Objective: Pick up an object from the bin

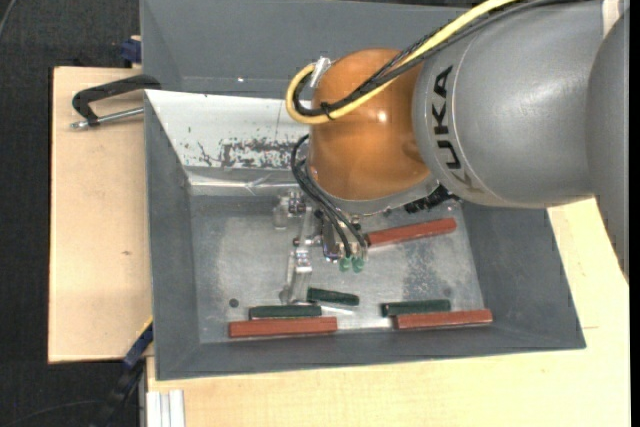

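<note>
Against the near wall of the bin (350,355) lies a long red bar (283,326) with a dark green bar (287,312) touching its far edge. A second pair of bars (445,319) lies to the right. Both bars are flat, thin and low.

The gripper (296,283) hangs just behind the dark green bar, beside a short green bar (333,296). Whether it is open or closed cannot be told.

Recommended: straddle one bar's narrow width, descend to the floor, keep clear of the wall.

Farther back lies an angled red bar (412,232).
</note>
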`<state>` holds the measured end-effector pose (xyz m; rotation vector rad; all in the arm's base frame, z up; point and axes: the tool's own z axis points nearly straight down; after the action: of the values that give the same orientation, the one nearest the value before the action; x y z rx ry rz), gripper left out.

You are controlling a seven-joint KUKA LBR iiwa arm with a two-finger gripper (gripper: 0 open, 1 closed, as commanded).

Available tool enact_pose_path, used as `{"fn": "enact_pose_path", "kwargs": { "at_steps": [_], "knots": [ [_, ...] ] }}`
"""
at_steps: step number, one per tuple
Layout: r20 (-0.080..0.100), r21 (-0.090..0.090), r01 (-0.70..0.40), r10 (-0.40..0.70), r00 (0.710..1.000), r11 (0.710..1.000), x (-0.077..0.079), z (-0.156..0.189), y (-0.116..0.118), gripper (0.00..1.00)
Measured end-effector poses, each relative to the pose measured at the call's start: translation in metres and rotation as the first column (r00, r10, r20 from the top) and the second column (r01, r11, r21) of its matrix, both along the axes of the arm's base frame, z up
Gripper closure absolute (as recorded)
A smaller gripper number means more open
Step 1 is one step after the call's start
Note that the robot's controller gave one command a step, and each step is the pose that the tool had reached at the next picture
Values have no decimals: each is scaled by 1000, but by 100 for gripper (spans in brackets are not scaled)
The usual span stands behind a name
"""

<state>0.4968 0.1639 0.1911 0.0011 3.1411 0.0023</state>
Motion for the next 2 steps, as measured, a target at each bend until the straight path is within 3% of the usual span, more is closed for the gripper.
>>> {"fn": "enact_pose_path", "kwargs": {
  "at_steps": [1, 2],
  "knots": [
    [-6, -2, -164, 164, 986, 986, 31, -123, -98, 0],
    [-2, 0, -170, 170, 986, 986, -6, -120, -88, 0]
  ]
}}
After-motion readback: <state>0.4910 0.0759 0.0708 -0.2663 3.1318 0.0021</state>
